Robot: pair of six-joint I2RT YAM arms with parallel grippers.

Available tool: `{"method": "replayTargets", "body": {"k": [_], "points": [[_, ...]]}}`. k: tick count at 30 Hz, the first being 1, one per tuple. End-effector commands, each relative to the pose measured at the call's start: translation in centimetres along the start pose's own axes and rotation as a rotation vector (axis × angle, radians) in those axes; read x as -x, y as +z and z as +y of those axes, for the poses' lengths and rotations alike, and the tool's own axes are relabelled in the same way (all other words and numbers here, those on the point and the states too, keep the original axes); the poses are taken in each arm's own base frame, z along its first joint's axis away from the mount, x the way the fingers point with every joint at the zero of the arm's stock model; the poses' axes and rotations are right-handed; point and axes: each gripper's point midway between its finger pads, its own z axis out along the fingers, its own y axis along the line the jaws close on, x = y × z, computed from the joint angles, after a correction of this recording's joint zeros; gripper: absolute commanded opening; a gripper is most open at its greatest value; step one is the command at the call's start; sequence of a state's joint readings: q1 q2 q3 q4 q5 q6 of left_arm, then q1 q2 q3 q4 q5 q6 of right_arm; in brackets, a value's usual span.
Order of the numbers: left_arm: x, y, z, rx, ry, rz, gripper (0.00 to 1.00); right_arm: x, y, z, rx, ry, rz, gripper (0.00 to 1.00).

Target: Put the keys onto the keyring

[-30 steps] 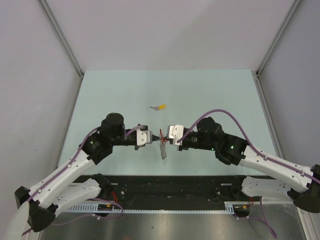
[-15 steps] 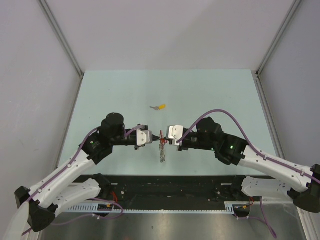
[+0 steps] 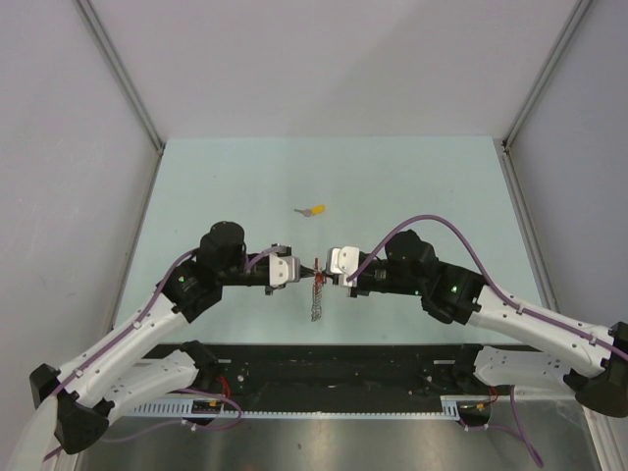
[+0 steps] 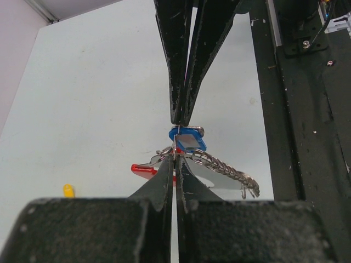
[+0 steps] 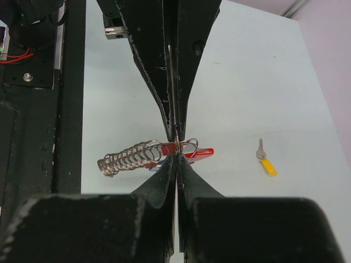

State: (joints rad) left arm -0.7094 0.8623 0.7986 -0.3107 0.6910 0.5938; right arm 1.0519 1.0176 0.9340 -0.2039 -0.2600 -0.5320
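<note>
- The left tool (image 3: 310,273) and right tool (image 3: 324,274) met tip to tip at the middle of the top view, above the pale counter (image 3: 412,186)
- The left tool (image 4: 175,160) was closed, its tips pinching the thin wire of the keyring (image 4: 219,167) at the lower centre of the left wrist view
- The right tool (image 4: 180,118) came down from the top of that view with its jaws shut; its tips touched the top of 1 blue key (image 4: 187,138), though a firm clamp on it could not be made out
- The keyring's chain (image 3: 317,299) hung below the 2 tools, its red tag (image 4: 141,169) pointing left in the left wrist view
- 1 yellow key (image 3: 314,210) lay alone on the counter, well apart, above the centre of the top view
</note>
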Motion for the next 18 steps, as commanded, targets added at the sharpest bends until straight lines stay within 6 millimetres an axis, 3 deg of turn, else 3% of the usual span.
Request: {"method": "replayTargets", "body": {"k": [1, 10, 18], "points": [[1.2, 0.1, -0.1, -0.018, 0.047, -0.043, 0.0, 3.0, -0.5, -1.5, -0.048, -0.016, -0.074, 0.0], [1.0, 0.2, 0.1, -0.01, 0.047, -0.033, 0.0, 3.2, -1.7, -1.7, -0.073, -0.006, -0.071, 0.0], [1.0, 0.2, -0.1, -0.018, 0.043, -0.037, 0.0, 3.0, -1.2, -1.8, -0.073, -0.009, -0.067, 0.0]]}}
